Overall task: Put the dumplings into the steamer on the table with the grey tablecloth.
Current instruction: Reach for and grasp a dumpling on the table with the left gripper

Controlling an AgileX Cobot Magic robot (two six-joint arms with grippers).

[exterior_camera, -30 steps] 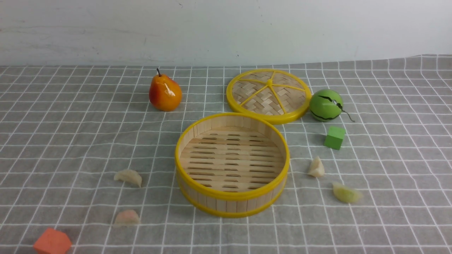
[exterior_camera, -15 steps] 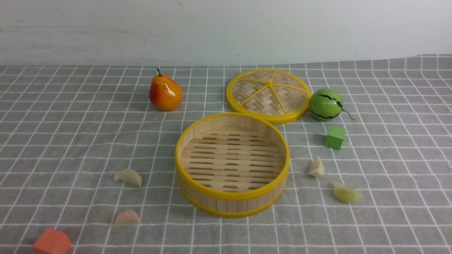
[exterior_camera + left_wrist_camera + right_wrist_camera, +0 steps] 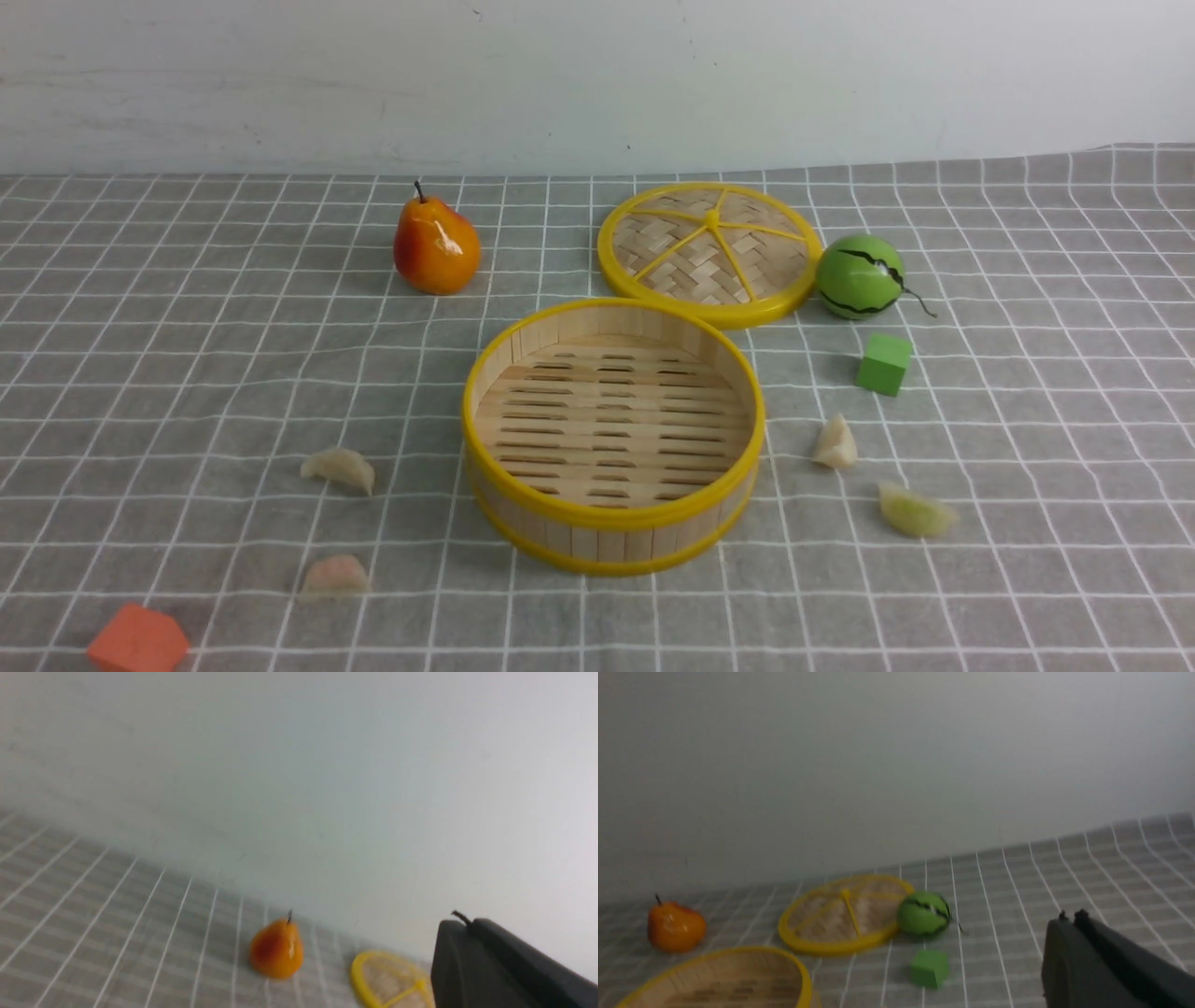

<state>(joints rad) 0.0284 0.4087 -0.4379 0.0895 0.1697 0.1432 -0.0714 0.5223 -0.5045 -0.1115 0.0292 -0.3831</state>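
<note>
The steamer, a round bamboo basket with yellow rims, stands empty in the middle of the grey tablecloth; its rim also shows in the right wrist view. Left of it lie a pale dumpling and a pinkish dumpling. To its right lie a pale dumpling and a yellow-green one. Neither arm appears in the front view. My left gripper and my right gripper are shut on nothing, raised above the cloth and pointing at the far wall.
A woven yellow-rimmed lid lies behind the steamer, with a green toy melon beside it. A pear stands at the back left. A green cube sits right of the steamer, an orange block at the near left.
</note>
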